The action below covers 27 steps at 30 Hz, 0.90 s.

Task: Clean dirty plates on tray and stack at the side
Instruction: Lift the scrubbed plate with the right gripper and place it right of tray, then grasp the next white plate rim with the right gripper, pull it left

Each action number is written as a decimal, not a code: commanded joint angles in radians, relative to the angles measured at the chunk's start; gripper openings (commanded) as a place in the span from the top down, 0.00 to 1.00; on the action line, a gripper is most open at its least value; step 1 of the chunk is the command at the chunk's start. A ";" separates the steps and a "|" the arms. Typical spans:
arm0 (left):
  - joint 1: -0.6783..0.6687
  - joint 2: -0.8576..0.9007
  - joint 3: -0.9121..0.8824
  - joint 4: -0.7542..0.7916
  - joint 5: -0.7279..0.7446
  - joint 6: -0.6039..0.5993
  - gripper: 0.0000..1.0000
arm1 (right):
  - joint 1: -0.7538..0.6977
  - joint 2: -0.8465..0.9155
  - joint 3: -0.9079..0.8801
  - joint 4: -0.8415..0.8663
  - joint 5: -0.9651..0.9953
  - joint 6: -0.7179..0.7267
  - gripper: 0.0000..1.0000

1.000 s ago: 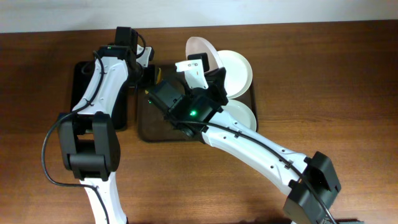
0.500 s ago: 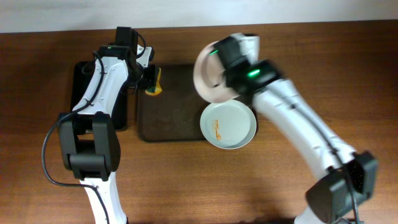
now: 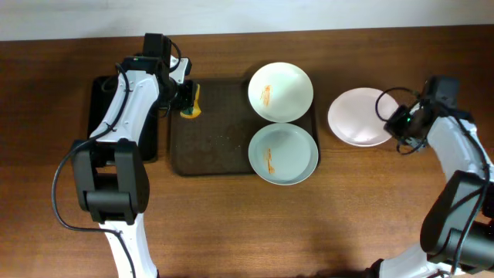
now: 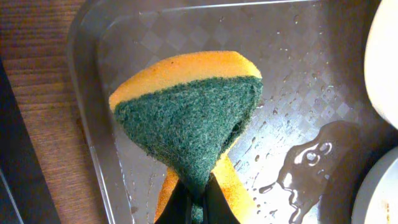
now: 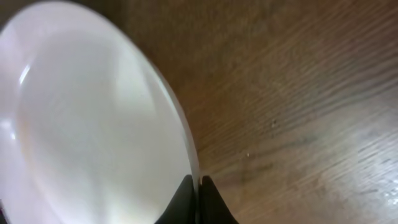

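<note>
From overhead, the left end effector (image 3: pixel 184 97) sits at the upper left corner of the dark brown tray (image 3: pixel 212 137) and is clamped on a yellow and green sponge (image 3: pixel 190 107). The tray is rectangular with rounded corners and lies left of centre on the wooden counter (image 3: pixel 309 224). Just to its left is a smaller black tray (image 3: pixel 99 96). Two round plates rest along the brown tray's right side. The upper plate (image 3: pixel 280 91) is white and the lower plate (image 3: pixel 283 153) is pale bluish, and each carries an orange smear. A third plate (image 3: pixel 356 116), white and clean-looking, lies off the tray at the right of the frame. The right end effector (image 3: pixel 395 123) is at its right rim.

In the left wrist view, the fingers are pinched together on the sponge at the bottom centre. This folds its coarse green scouring face outward, with orange-yellow foam behind. The tray floor shows a faint checkered texture, water droplets and a puddle (image 4: pixel 311 163) at the lower right.

In the right wrist view, the fingers are closed on the thin rim of the smooth, glossy third plate. The plate fills the left of the frame above grained wood. We cannot tell whether it rests flat.
</note>
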 commanded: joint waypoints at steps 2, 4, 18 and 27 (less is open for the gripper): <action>0.005 -0.034 0.018 -0.001 0.000 0.016 0.99 | -0.002 -0.003 -0.071 0.103 0.004 -0.008 0.96; 0.005 -0.034 0.018 -0.001 -0.001 0.016 0.99 | -0.002 0.011 -0.075 0.109 0.010 -0.008 0.96; 0.005 -0.034 0.018 -0.001 -0.003 0.016 0.99 | 0.013 -0.082 0.094 -0.220 -0.213 -0.012 0.54; -0.014 -0.034 0.018 -0.003 -0.003 0.016 0.99 | 0.397 -0.080 0.019 -0.271 -0.172 -0.051 0.47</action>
